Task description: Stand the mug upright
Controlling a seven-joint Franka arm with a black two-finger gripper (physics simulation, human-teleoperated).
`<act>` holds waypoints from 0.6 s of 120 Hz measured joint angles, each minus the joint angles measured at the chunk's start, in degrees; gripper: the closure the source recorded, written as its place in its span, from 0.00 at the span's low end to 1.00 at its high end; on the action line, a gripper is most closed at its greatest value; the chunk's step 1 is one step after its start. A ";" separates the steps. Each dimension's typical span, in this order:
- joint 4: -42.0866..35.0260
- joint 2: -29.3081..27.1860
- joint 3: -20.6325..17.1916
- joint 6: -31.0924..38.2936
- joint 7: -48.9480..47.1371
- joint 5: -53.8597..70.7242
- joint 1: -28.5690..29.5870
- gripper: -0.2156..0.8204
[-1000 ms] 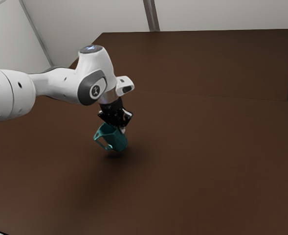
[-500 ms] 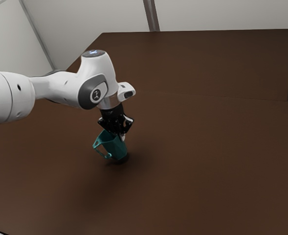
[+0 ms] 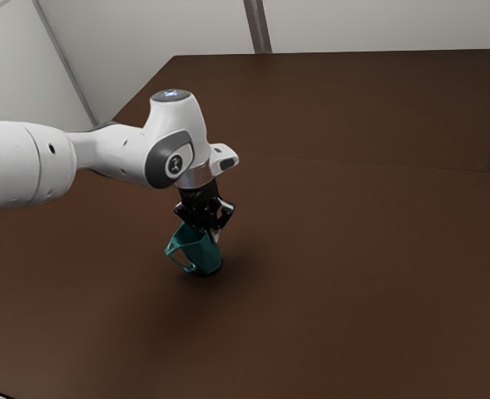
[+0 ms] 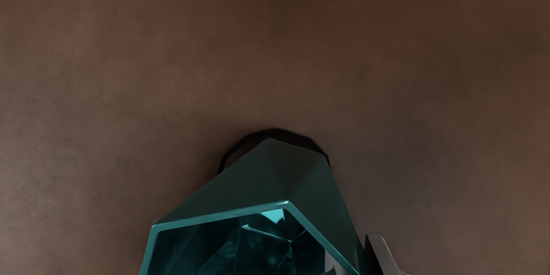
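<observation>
Mug (image 3: pixel 201 253), glossy teal and faceted, leans mouth up. We've got its wall pinched in our black two-finger gripper (image 3: pixel 211 235).

Surface: brown table (image 3: pixel 353 274), broad | Marking: thin, faint line (image 3: pixel 353 162) across its far part | Shadow: dark patch (image 3: pixel 238 259) around the base of the teal mug (image 3: pixel 201 251) | Mug: slightly tilted, mouth up; contact with tabletop unclear
</observation>
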 joint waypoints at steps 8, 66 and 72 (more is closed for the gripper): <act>0.04 0.14 -0.02 -0.12 -0.18 -0.06 -0.04 0.97; 5.08 -0.34 -1.65 -5.17 -0.03 -1.89 -0.17 0.39; 6.06 -0.76 -1.90 -5.94 -0.01 -1.97 -0.13 0.35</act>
